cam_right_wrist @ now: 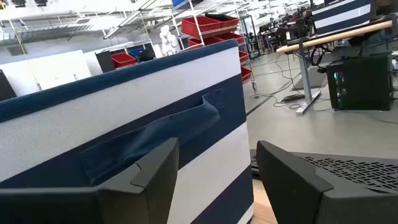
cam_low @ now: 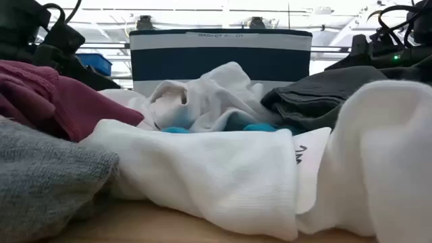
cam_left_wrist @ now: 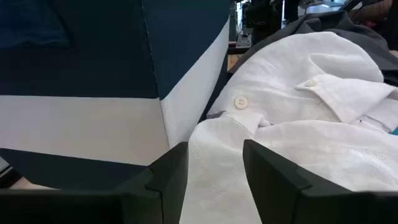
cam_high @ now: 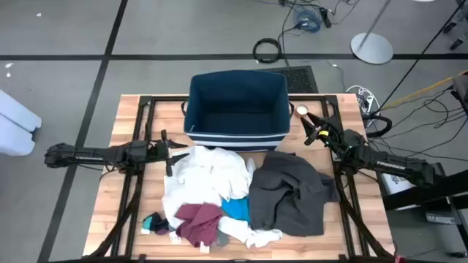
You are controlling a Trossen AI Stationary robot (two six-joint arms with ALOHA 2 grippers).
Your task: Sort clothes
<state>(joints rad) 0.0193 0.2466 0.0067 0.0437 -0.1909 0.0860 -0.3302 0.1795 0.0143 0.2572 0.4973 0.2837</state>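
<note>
The clothes lie in a pile on the wooden table (cam_high: 124,124): a large white shirt (cam_high: 208,175), a dark grey garment (cam_high: 292,193), a maroon piece (cam_high: 197,223), a bright blue piece (cam_high: 235,210), a teal sock (cam_high: 155,221) and a small white sock (cam_high: 252,235). My left gripper (cam_high: 170,152) is open at the shirt's left far edge; in the left wrist view (cam_left_wrist: 214,168) white cloth (cam_left_wrist: 298,124) shows between and beyond the fingers. My right gripper (cam_high: 313,131) is open and empty beside the bin's right wall (cam_right_wrist: 155,124). My left gripper's open fingers (cam_left_wrist: 171,171) stand level on either side of the white shirt's edge (cam_left_wrist: 214,149), coming from the table's left. I cannot tell whether they touch the cloth. The shirt lies slack on the table.
The navy bin with white stripes (cam_high: 238,106) stands open at the table's far middle, just beyond the pile. Bare wood shows at the table's left (cam_high: 117,190) and right edge (cam_high: 365,212). In the low view, white cloth (cam_low: 223,182) and a grey piece (cam_low: 47,175) fill the foreground.
</note>
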